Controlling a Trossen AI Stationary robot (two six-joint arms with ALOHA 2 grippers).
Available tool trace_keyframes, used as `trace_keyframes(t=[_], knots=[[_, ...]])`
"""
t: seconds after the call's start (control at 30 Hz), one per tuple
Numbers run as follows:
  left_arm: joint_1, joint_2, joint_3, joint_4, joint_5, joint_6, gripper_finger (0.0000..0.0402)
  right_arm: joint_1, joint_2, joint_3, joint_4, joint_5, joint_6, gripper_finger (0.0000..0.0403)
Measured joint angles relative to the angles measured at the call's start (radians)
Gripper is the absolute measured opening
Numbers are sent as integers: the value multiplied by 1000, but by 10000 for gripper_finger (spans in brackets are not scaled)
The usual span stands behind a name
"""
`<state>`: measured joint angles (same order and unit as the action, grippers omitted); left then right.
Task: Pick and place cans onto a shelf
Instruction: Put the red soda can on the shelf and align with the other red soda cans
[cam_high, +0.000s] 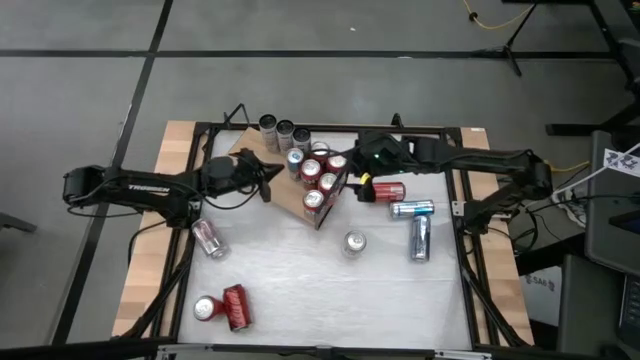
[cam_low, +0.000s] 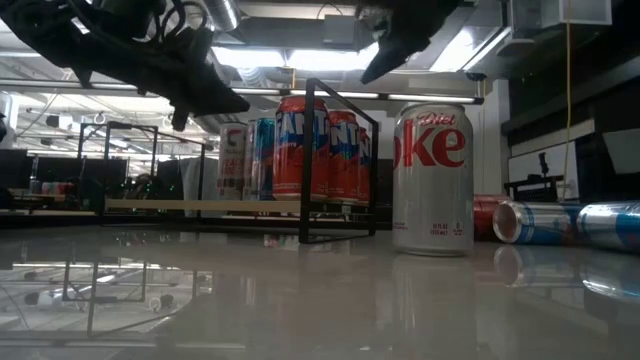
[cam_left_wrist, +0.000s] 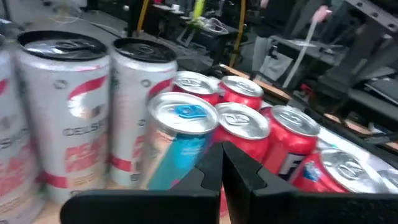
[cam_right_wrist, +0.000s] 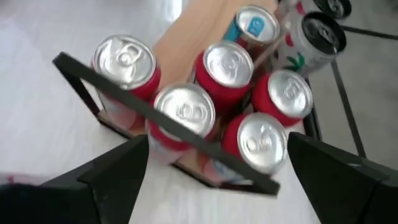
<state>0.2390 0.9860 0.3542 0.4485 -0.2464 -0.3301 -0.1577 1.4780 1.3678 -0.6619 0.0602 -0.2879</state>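
Observation:
The shelf (cam_high: 290, 200), a light-brown board with a black frame (cam_right_wrist: 155, 112) at one end, lies at the table's far middle. Several red cans (cam_right_wrist: 229, 65) and one blue-and-silver can (cam_left_wrist: 180, 140) stand on it. My left gripper (cam_high: 276, 173) is shut and hovers at the shelf's left side, just short of the blue-and-silver can, touching nothing. My right gripper (cam_right_wrist: 217, 180) is open above the shelf's framed end, over the red cans, with nothing between its fingers. A Diet Coke can (cam_low: 432, 180) stands upright on the table nearer the front.
Three tall cans (cam_high: 285, 130) stand on the shelf at its far edge. A red can (cam_high: 388, 190) and two blue-and-silver cans (cam_high: 418, 225) lie right of the shelf. A pale can (cam_high: 208, 238) lies at the left, and two red cans (cam_high: 225, 307) sit near the front left.

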Motion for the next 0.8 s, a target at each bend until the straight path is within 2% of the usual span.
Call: trace_keyframes(t=[0.2,0.3,0.5,0.8], knots=[[1,0,0,65,105,1,1,0,-14,0,-17,0,21,372],[1,0,0,110,168,1,16,0,-15,0,-15,0,21,372],[1,0,0,155,239,-8,90,0,-15,0,-14,0,21,372],[1,0,0,158,227,-8,216,0,-15,0,-14,0,21,372]])
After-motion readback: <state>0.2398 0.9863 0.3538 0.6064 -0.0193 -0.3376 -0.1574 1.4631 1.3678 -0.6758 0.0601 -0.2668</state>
